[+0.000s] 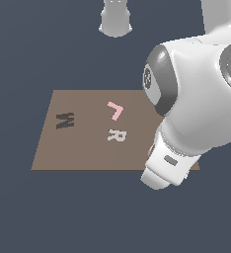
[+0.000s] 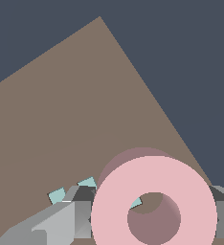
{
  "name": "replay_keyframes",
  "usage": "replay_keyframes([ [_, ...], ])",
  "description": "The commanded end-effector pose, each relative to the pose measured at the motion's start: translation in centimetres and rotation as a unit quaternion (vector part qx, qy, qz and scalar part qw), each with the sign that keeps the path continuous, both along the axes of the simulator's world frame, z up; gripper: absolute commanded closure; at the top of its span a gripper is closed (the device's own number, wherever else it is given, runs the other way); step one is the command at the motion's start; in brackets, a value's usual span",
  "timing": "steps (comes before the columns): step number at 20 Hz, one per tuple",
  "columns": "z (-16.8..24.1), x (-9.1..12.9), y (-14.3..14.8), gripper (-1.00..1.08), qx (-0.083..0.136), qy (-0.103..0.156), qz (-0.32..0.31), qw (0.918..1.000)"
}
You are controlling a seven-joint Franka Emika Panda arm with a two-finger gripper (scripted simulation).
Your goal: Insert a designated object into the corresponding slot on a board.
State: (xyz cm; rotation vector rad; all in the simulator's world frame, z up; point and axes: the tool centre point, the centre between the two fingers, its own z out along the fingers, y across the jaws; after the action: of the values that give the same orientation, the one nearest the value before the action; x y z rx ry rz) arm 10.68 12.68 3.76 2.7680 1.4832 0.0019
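In the wrist view the pale-pink letter O [image 2: 118, 201] fills the near part of the picture, held flat between my two grey fingers [image 2: 61, 222]. My gripper [image 2: 153, 217] is shut on it, above the brown board [image 2: 71, 119]. The dim pink band just behind the O's face is the letter's own side. In the exterior view the arm hides the gripper, and only a sliver of pink [image 1: 150, 148] shows at the wrist's edge, over the board [image 1: 88, 153] toward the exterior view's right. The O-shaped slot does not show in either view.
On the board are a dark W-shaped recess [image 1: 64, 120], a pink angular L-like letter [image 1: 115, 110] and a pale R [image 1: 117, 135]. Bits of a pale teal letter [image 2: 56, 195] show beside my fingers. The arm's base [image 1: 115, 20] stands behind the board.
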Motion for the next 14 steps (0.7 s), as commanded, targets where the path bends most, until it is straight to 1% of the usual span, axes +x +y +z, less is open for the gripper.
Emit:
replay_keyframes([
  [1,0.1,-1.5,1.4,1.08,0.000,0.000,0.055,0.9985],
  [3,0.1,-3.0,2.4,1.08,0.000,0.000,0.101,0.9949],
  [6,0.2,-5.3,3.7,1.08,0.000,0.000,0.170,0.9854],
  [9,0.2,-7.6,4.6,1.08,0.000,0.000,0.232,0.9726],
  [14,0.2,-10.9,5.3,1.08,-0.001,0.000,0.318,0.9482],
])
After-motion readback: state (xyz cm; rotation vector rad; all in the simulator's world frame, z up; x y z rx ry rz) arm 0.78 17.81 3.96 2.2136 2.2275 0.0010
